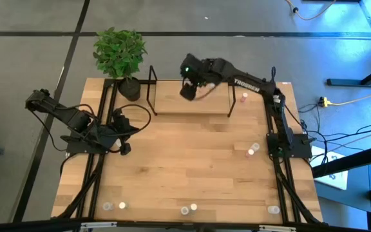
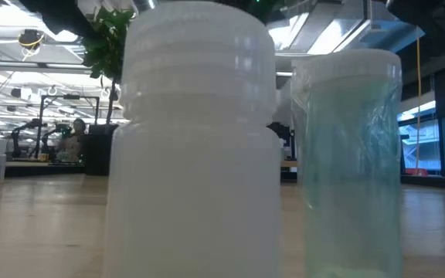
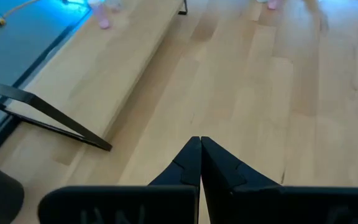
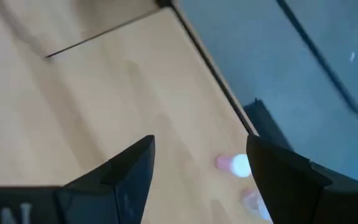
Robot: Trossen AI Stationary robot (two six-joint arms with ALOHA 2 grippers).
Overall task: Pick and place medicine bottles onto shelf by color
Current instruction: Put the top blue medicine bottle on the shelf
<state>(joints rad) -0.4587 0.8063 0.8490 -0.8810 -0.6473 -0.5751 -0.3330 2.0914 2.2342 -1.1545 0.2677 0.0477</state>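
Note:
The shelf (image 1: 192,103), a pale board in a black wire frame, stands at the table's far side. My right gripper (image 1: 189,90) hangs above it, open and holding nothing. In the right wrist view a pink medicine bottle (image 4: 235,165) stands on pale wood close to its edge, below the open gripper (image 4: 201,168); a second pink one (image 4: 251,199) shows beside it. Another pink bottle (image 1: 244,97) stands by the shelf's right end. My left gripper (image 1: 124,148) waits, shut (image 3: 201,146), over the table's left part. More bottles (image 1: 252,150) stand on the table's right.
A potted plant (image 1: 120,55) stands at the far left corner beside the shelf. Several bottles line the near edge (image 1: 189,208); a white one (image 2: 195,139) and a clear one (image 2: 350,154) fill the low view. Bare wood (image 1: 185,161) lies mid-table.

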